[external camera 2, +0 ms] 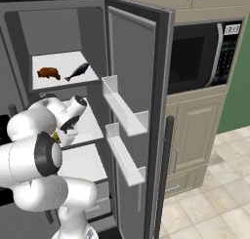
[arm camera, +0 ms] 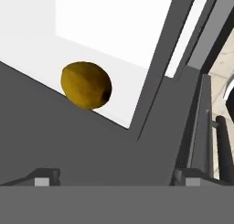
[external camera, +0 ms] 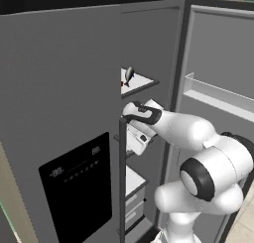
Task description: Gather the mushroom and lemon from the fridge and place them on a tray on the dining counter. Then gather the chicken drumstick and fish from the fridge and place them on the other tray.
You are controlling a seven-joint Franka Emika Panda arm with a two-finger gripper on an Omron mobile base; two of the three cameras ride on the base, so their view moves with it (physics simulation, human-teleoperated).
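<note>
The gripper (arm camera: 114,175) is spread wide and grasps nothing; its 2 dark tips stand far apart at the bottom of the hand view, set to straddle something round. The lemon (arm camera: 86,85) lies ahead of them, apart from both, at the front edge of a white fridge shelf (arm camera: 114,31), probably the reason the arm (external camera: 188,130) reaches in level from the doorway. On the shelf above the lemon's shelf rest the fish (external camera 2: 77,71) and, beside it, the brown chicken drumstick (external camera 2: 48,73), both left for the second tray. The fridge door (external camera 2: 139,111) stands swung open, giving the arm room.
</note>
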